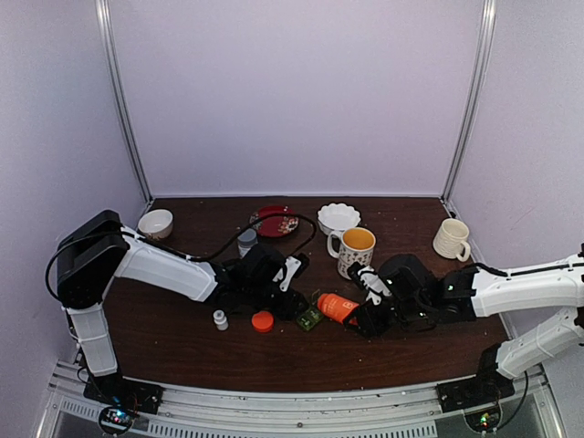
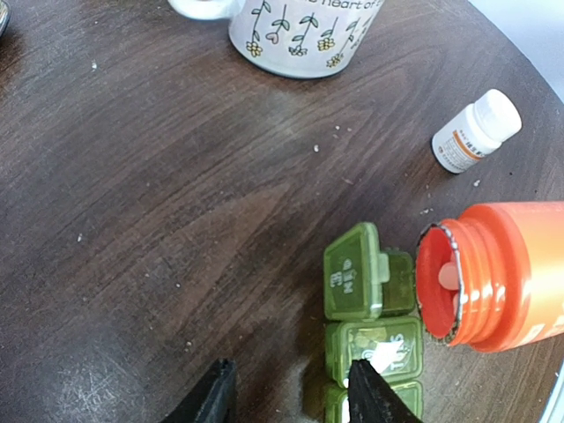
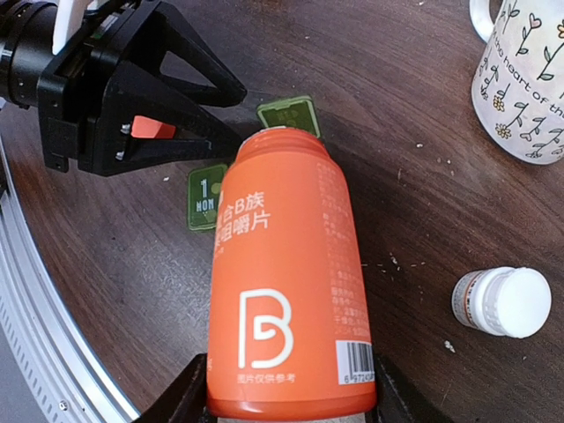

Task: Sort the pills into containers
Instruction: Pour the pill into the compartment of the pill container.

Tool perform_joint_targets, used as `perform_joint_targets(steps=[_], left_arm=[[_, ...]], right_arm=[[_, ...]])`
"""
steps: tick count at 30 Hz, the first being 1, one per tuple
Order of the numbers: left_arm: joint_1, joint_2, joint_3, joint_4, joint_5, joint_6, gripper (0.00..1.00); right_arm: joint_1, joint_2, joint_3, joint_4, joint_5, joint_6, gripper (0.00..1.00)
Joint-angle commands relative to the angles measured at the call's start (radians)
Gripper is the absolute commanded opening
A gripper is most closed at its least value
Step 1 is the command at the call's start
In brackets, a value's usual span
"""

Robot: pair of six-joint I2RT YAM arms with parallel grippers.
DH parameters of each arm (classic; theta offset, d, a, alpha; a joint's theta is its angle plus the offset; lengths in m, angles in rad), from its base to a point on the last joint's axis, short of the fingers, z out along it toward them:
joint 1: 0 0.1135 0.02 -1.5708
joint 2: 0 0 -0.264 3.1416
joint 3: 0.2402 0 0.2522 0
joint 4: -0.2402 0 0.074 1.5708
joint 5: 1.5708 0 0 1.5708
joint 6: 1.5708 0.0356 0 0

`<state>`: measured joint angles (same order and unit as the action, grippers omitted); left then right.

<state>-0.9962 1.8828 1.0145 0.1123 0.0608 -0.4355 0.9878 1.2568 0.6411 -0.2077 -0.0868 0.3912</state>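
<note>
Step in hand, as I judge it: dosing from the bottle into one compartment. Right gripper is clamped across the base of the orange bottle, one finger on each side. The bottle lies nearly level and points straight out ahead of those fingers. Just beyond its mouth sits the green pill box. The end compartment is open, with its lid flipped up on the side away from the bottle. The mouth rim is over or just beside that cell; touching or not, cannot tell. At least two pale pills sit in the mouth, not yet out, and none is visible in the cell. Left gripper is part open with only bare table between its fingers, gripping nothing. The box lies at and just past one of its fingertips, which overlaps the next, closed cell; contact uncertain. Mug and small white bottle are well ahead of the left gripper, out of the way. To do this well: tip the bottle by a small wrist turn only, with the mouth low and centred on the open cell, so a single pill slides out against the raised lid as a backstop. Pinning the box with the left fingertip should stop the rim from nudging it. Level the bottle once one pill drops. Main risk: several spill and scatter.
</note>
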Motion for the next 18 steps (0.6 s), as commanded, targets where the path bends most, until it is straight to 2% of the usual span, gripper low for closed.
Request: perform_joint_targets(steps=[1, 5, 8, 12, 14, 18], left_arm=[[-0.005, -0.003, 0.009, 0.039, 0.010, 0.012, 0.46], [-0.004, -0.003, 0.009, 0.039, 0.010, 0.012, 0.46], [-0.005, -0.002, 0.010, 0.039, 0.011, 0.012, 0.46], [-0.005, -0.002, 0.009, 0.037, 0.010, 0.013, 0.46], [-0.004, -0.002, 0.009, 0.039, 0.011, 0.012, 0.46], [-0.005, -0.003, 0.010, 0.039, 0.011, 0.014, 0.46]], right_arm=[[-0.006, 0.016, 0.037, -0.023, 0.011, -0.014, 0.00], [-0.005, -0.014, 0.005, 0.064, -0.020, 0.003, 0.00], [-0.006, 0.041, 0.069, -0.051, -0.001, -0.022, 0.00], [-0.006, 0.030, 0.037, 0.017, -0.011, -0.002, 0.00], [-0.006, 0.061, 0.080, -0.050, 0.003, -0.016, 0.00], [-0.006, 0.025, 0.034, 0.038, -0.028, -0.002, 0.00]])
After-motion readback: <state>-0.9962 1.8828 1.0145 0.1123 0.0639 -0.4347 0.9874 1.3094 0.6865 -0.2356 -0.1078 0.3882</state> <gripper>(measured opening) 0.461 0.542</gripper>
